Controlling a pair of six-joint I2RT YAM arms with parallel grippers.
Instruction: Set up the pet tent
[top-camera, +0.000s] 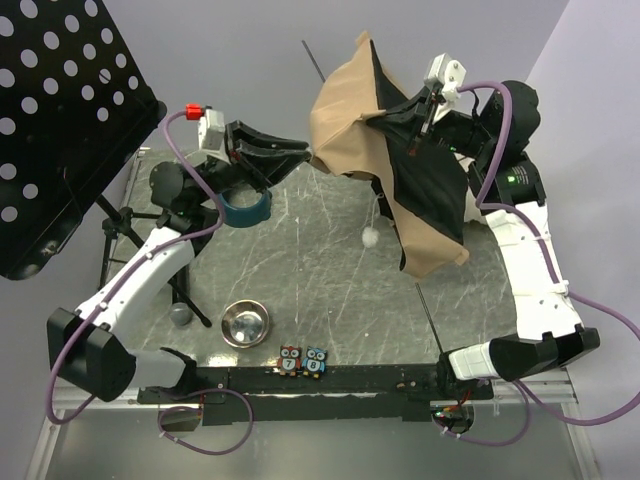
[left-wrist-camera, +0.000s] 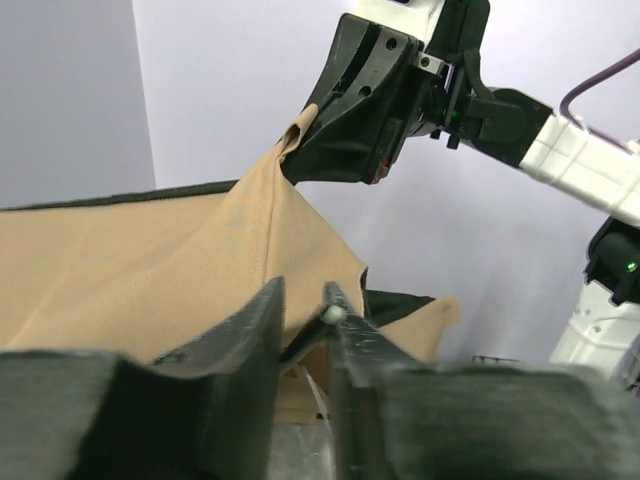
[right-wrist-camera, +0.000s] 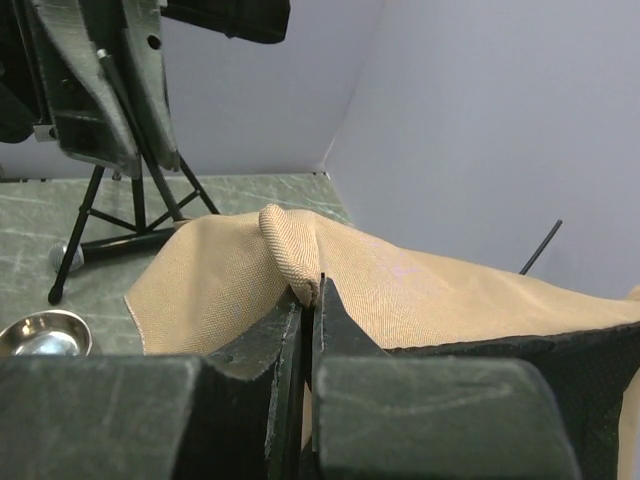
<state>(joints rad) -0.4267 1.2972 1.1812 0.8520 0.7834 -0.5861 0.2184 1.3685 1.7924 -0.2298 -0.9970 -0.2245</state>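
Tan fabric pet tent with black base panel (top-camera: 345, 120), hanging limp above the far right of the grey marble-patterned table (top-camera: 310, 270). It is judged light and soft between thin, springy poles, so best held at seams or folds. The right gripper (right-wrist-camera: 310, 300) is clamped tight on a tan fold. The left gripper (left-wrist-camera: 305, 320), nearly closed, is near the tent's edge.

Woven tan cloth, matt, black panel: pet tent (top-camera: 345, 120). Grey marble-patterned surface, dull sheen: table (top-camera: 330, 290). Polished glossy metal: bowl (top-camera: 245, 323).
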